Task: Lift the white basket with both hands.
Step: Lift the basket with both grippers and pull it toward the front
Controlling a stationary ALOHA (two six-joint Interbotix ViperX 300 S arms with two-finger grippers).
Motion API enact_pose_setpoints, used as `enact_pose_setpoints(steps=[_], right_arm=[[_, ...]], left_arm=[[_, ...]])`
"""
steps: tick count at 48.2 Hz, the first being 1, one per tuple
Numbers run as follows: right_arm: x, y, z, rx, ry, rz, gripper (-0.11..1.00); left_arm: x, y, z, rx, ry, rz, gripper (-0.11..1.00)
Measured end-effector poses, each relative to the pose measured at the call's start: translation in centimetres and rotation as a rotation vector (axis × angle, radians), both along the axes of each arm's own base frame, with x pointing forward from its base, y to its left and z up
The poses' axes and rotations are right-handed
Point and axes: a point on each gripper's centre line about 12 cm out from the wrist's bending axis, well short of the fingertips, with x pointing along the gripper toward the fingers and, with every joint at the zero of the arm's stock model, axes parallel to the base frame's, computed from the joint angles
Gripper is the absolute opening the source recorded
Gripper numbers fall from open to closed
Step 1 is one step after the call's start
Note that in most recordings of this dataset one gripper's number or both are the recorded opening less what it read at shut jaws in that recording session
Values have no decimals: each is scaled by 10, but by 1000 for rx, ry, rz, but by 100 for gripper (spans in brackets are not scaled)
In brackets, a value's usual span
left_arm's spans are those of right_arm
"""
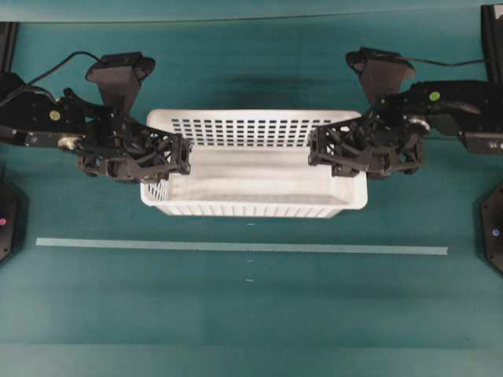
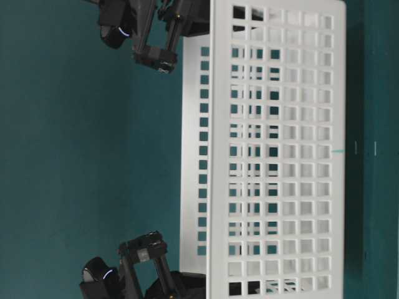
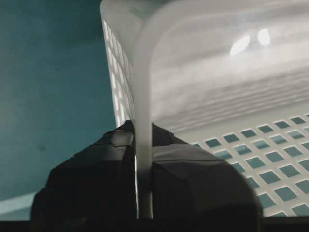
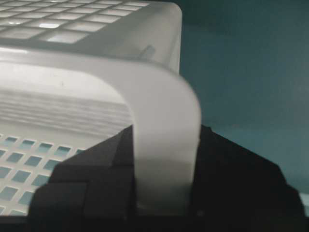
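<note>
The white basket (image 1: pixel 255 177) sat in the upper centre of the overhead frame on the teal table surface (image 1: pixel 251 322), its long axis running left to right. A pale tape strip (image 1: pixel 240 247) lay across the table below the basket, apart from it.

The left gripper (image 1: pixel 182 155) was positioned at the basket's left end wall, and the right gripper (image 1: pixel 317 151) at its right end wall. In the left wrist view, the left gripper (image 3: pixel 143 183) had one finger on each side of the basket's rim (image 3: pixel 142 121), with both fingers pressed against the plastic. In the right wrist view, the right gripper (image 4: pixel 164 188) was likewise clamped on the rim (image 4: pixel 166 125), a dark finger on either side of the white band.

In the table-level view, the perforated side wall (image 2: pixel 277 149) filled the right half of the frame, with one gripper at the top edge (image 2: pixel 156 56) and one at the bottom edge (image 2: pixel 146 252).
</note>
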Motion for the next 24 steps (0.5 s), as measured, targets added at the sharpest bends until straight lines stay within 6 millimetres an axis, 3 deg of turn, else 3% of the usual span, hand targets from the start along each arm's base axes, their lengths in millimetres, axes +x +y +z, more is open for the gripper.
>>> enact_pose_setpoints(steps=[24], right_arm=[[4,41,-2,28,0,28,16]], left_arm=[[2,-39,-2,-38,4,-38,-1]])
